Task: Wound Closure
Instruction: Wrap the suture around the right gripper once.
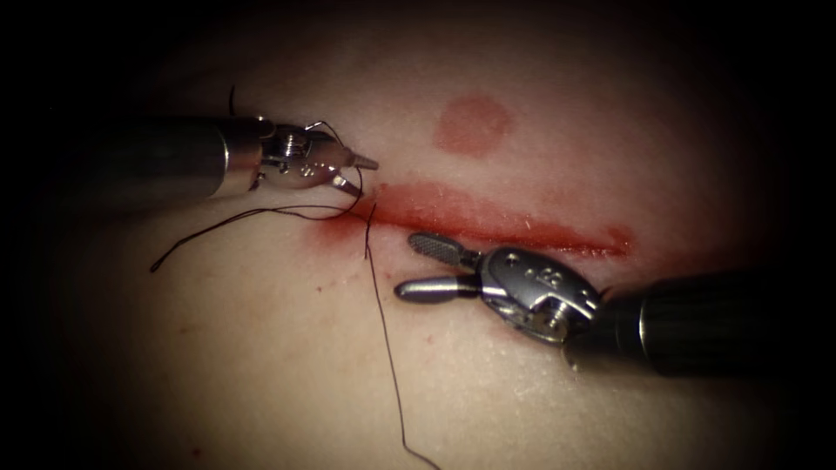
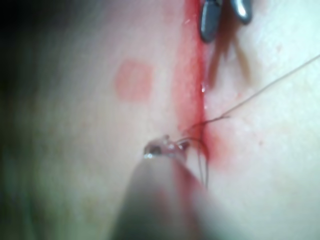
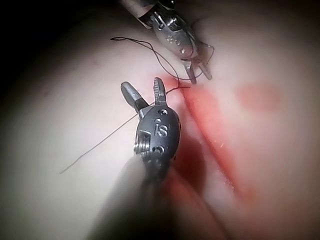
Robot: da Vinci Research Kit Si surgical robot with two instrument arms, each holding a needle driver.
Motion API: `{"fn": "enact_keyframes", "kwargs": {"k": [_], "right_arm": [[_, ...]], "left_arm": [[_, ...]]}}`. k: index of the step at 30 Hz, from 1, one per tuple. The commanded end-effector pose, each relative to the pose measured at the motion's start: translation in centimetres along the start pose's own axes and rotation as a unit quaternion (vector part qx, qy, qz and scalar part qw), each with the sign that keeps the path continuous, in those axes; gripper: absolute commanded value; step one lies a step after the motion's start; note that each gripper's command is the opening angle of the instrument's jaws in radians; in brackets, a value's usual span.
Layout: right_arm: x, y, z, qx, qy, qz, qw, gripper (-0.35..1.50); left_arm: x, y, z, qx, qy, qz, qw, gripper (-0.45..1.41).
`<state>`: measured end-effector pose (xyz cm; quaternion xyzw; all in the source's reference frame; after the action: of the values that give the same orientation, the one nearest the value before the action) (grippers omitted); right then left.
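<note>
Left tool: my left tool point(image 1: 361, 172) sits at the left end of the cut point(image 1: 501, 224), tips over the tissue point(image 1: 279, 348). Jaws stand a little apart; I see nothing clamped between them. It also shows in the right wrist view point(image 3: 198, 75), both tips parted above the end of the cut.
Right tool: my right tool point(image 1: 427, 268) lies just below the cut near its middle, jaws spread wide, one upper and one lower, holding nothing. Same in its own wrist view point(image 3: 145, 92), and its tips show in the left wrist view point(image 2: 225, 15).
Needle: I cannot make out the needle in any view, so I cannot tell where it is or whether it sits in the tissue.
Thread: dark thread point(image 1: 383, 331) comes out of the tissue at the left end of the cut. One strand runs down the tissue toward the lower edge; another trails left below my left tool and doubles back in a loop toward the tool. A fine loop passes over my left tool's wrist.
Cut: a red line running left to right, with red fluid point(image 1: 418, 204) along it, heaviest at the left end.
Mark: a round reddish mark point(image 1: 472, 124) on the tissue above the cut, well apart from both tools.
</note>
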<state>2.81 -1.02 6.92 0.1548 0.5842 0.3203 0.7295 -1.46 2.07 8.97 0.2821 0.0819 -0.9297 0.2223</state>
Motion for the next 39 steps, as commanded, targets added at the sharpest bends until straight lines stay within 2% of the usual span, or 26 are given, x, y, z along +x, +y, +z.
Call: {"fn": "enact_keyframes", "kwargs": {"k": [1, 4, 8, 13, 15, 19, 21, 26, 31, 39], "right_arm": [[-0.08, -0.02, 0.05, 0.001, 0.0, 0.001, 1.0, 1.01], [-0.08, -0.02, 0.05, 0.001, 0.0, 0.001, 1.0, 1.01], [-0.09, -0.02, 0.05, 0.001, 0.001, 0.001, 1.0, 1.01], [-0.09, -0.02, 0.04, 0.0, 0.001, 0.001, 1.0, 1.01], [-0.09, -0.02, 0.04, 0.0, 0.001, 0.001, 1.0, 1.01], [-0.08, -0.02, 0.08, -0.002, 0.001, 0.002, 1.0, 1.01], [-0.08, -0.02, 0.13, -0.005, 0.002, 0.002, 1.0, 1.03], [-0.04, -0.02, 0.28, 0.003, 0.002, 0.004, 1.0, 1.06], [0.0, -0.01, 0.47, 0.023, 0.005, 0.007, 1.0, 0.93], [-0.04, 0.02, 0.9, 0.041, -0.008, 0.008, 0.999, 0.98]], "left_arm": [[0.01, -0.03, 0.06, 0.0, 0.001, 0.0, 1.0, 0.05], [0.01, -0.02, 0.04, -0.001, 0.001, 0.009, 1.0, -0.35], [0.01, -0.06, 0.0, 0.018, 0.013, 0.002, 1.0, -0.35], [0.01, -0.25, -0.25, 0.106, 0.059, -0.039, 0.992, -0.35], [0.02, -0.36, -0.39, 0.123, 0.071, -0.053, 0.988, -0.35], [0.11, -0.8, -0.89, 0.114, 0.102, -0.092, 0.984, -0.35], [0.19, -1.04, -1.19, 0.121, 0.142, -0.137, 0.973, -0.35], [0.3, -1.45, -1.71, 0.146, 0.19, -0.172, 0.955, -0.35], [0.31, -1.68, -2.08, 0.17, 0.211, -0.185, 0.945, -0.35], [0.19, -1.85, -2.69, 0.192, 0.242, -0.206, 0.928, -0.35]]}}
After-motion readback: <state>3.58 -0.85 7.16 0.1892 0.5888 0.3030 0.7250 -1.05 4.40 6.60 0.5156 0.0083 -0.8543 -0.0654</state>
